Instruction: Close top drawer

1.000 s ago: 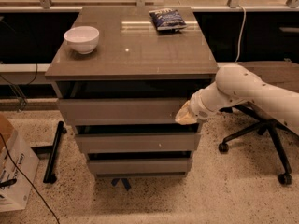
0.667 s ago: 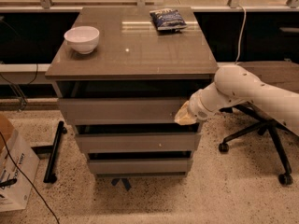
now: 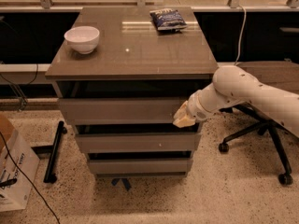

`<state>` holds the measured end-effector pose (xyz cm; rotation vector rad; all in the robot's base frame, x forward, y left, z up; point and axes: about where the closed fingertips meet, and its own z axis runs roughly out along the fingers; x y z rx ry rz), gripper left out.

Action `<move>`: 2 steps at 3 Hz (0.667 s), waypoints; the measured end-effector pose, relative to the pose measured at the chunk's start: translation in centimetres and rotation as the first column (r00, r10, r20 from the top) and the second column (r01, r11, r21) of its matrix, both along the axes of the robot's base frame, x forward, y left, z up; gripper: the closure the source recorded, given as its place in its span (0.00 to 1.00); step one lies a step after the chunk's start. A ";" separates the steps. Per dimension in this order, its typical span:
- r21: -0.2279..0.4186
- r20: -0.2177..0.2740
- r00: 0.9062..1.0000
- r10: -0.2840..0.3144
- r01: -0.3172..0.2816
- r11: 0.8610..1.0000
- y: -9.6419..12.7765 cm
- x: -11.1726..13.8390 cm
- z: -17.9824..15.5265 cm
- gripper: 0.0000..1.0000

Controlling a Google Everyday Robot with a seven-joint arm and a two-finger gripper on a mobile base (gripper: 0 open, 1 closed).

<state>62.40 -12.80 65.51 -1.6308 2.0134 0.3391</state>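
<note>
My gripper (image 3: 183, 119) was at the right end of the top drawer (image 3: 119, 110) front, with the panel running left from it. Couldn't tell the gripper's opening. Panel looked rigid and handleless, probably a light slider. No grasp needed, I'd push flat, nearer centre.

Flat grey-brown top drawer (image 3: 121, 111), slightly out; pincer (image 3: 183, 118) at its right end

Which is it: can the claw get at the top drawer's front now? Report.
Probably yes. The claw sits at the right end of the top drawer, apparently against its front panel, and nothing stands between them.
</note>
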 end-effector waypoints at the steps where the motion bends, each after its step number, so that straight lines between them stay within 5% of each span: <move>1: 0.035 0.029 0.999 0.031 -0.032 0.999 2.2 2.0 -0.1 0.00; 2: 0.035 0.029 0.999 0.031 -0.032 0.999 2.3 2.0 -0.1 0.00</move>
